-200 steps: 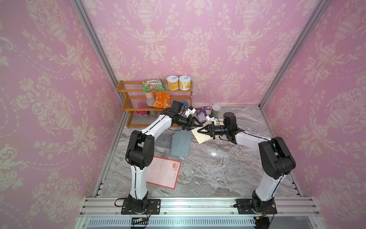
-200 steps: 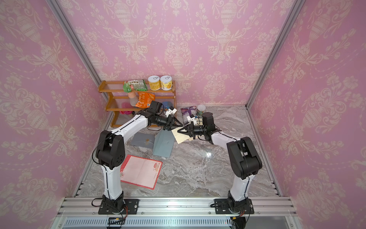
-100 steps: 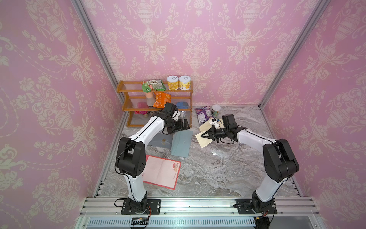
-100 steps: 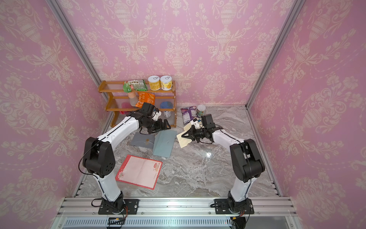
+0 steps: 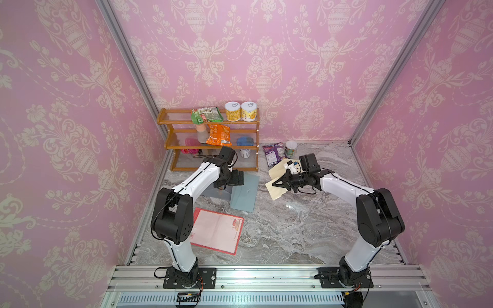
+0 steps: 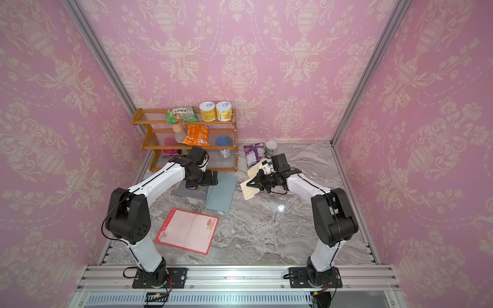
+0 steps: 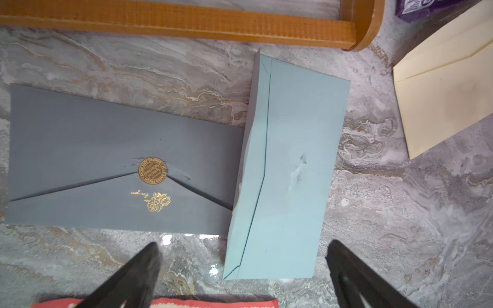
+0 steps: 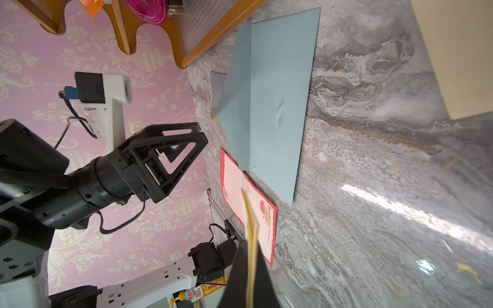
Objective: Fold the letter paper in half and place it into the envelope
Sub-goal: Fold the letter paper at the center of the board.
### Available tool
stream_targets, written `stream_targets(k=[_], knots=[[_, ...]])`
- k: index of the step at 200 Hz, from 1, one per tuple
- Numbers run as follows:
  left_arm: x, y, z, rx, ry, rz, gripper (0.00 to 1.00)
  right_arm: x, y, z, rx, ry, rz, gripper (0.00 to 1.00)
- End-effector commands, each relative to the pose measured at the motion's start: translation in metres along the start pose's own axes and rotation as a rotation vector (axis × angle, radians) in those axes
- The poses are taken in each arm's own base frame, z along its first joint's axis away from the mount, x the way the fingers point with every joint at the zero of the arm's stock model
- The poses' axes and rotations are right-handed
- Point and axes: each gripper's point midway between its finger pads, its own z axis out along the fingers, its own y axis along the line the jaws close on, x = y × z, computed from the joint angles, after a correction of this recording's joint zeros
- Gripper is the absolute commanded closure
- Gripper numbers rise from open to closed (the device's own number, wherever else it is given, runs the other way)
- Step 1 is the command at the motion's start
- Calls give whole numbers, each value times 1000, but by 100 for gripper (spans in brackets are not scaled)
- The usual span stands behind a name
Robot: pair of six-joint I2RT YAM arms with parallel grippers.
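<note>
So the red-bordered pale pink letter paper (image 5: pixel 216 230) is lying flat and unfolded on the grey marble counter (image 5: pixel 293 226), down by the base of the left arm, with nothing touching it. Its long axis runs roughly side to side across the counter, skewed a bit. The corner with the little red printed emblem points toward the far right, at the light blue paper envelope (image 5: pixel 244 196) just beyond its far edge. There's a faint crease line across the middle, short way.

My read: this is the part where the cream sheet gets folded. The right gripper (image 5: pixel 276 184) is clamped on the edge of a cream sheet of paper, holding it up off the counter, well apart from the letter paper. The left gripper (image 7: pixel 242 244) is spread wide with nothing in it. It hovers over the light blue envelope and the dark grey envelope with a round gold seal (image 7: pixel 93 165).

Next move probably means getting the left gripper back to the cream sheet. The other arm would need to keep hold of the sheet so it doesn't slide. Can't tell which envelope is the intended one.
</note>
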Motion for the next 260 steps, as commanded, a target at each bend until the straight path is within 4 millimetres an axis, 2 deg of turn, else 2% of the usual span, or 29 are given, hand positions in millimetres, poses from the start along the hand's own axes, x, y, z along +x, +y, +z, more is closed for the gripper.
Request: stream_targets(k=[1, 48, 91, 143, 209, 260], knots=[[-8, -44, -19, 214, -59, -50, 1, -8, 28, -8, -67, -45, -8, 100], [-19, -118, -21, 534, -88, -247, 1, -17, 47, -6, -184, -75, 34, 100], [-30, -153, -11, 667, -81, -318, 1, -17, 57, -2, -248, -73, 43, 98], [-41, -165, -8, 769, -92, -387, 19, -19, 60, -2, -293, -84, 58, 98], [-40, -166, -14, 777, -92, -375, 56, -21, 48, 3, -266, -96, 74, 96], [-37, -168, -18, 795, -85, -374, 71, -26, 44, 6, -261, -112, 84, 96]])
